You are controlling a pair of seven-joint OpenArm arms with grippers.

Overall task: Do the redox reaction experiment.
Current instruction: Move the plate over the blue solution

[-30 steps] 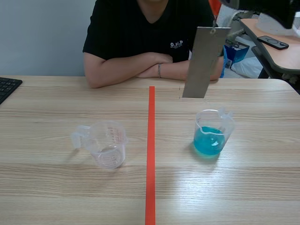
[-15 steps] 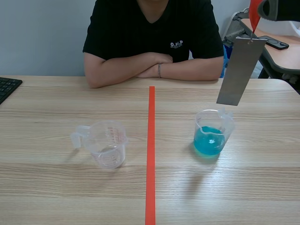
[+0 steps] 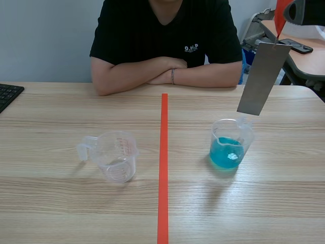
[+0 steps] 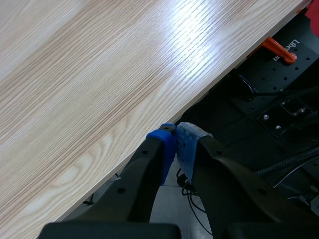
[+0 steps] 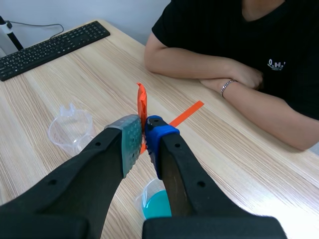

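Observation:
A grey metal plate point(image 3: 262, 79) hangs tilted from an orange tag point(image 3: 280, 15), above and slightly behind a clear beaker of blue liquid point(image 3: 229, 147). My right gripper point(image 3: 297, 11), raised at the far right, is shut on that tag point(image 5: 142, 102). The right wrist view shows the pads point(image 5: 130, 142) pinching it at the gripper point(image 5: 143, 132), with the blue beaker point(image 5: 155, 203) below; the plate is hidden there. An empty clear beaker point(image 3: 118, 155) stands left of the tape line and shows too in the right wrist view point(image 5: 72, 128). My left gripper point(image 4: 175, 142) is shut on nothing beside the table's edge.
A person sits across the table with folded arms point(image 3: 165, 73). A black keyboard point(image 3: 7, 94) lies at the far left edge. An orange-red tape line point(image 3: 163, 168) splits the table. A side desk with a phone point(image 3: 296, 46) stands behind on the right.
The hanging plate has travelled right, from behind the tape line's right side to above the blue beaker's far rim, with my right gripper. The beakers have not moved.

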